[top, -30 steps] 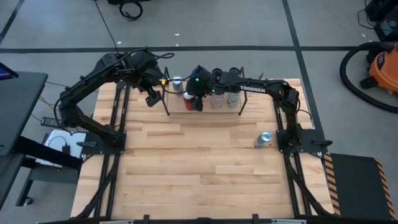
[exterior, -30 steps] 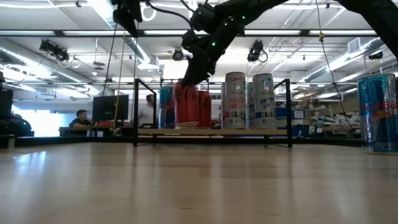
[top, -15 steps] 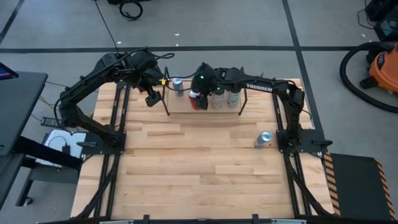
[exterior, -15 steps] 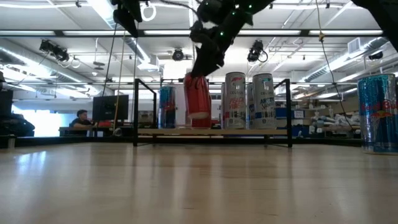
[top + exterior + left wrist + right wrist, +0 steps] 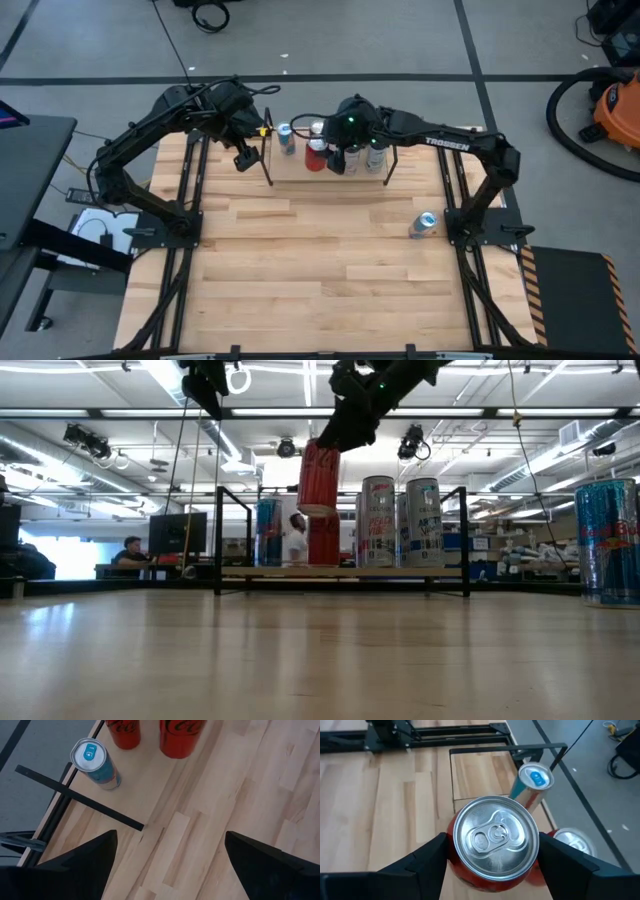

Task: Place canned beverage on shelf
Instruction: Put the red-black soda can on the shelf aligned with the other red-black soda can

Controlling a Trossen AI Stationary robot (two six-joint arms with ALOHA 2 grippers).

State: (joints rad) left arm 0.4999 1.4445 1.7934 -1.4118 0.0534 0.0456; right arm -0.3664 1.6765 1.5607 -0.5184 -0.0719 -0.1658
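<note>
Grey floor, orange vacuum, ceiling lights

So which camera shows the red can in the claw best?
The low view: the held can hangs from the right gripper above another red can on the shelf. The right wrist view shows mostly its silver top, the left wrist view its lower part, and the high view just a red speck.
</note>
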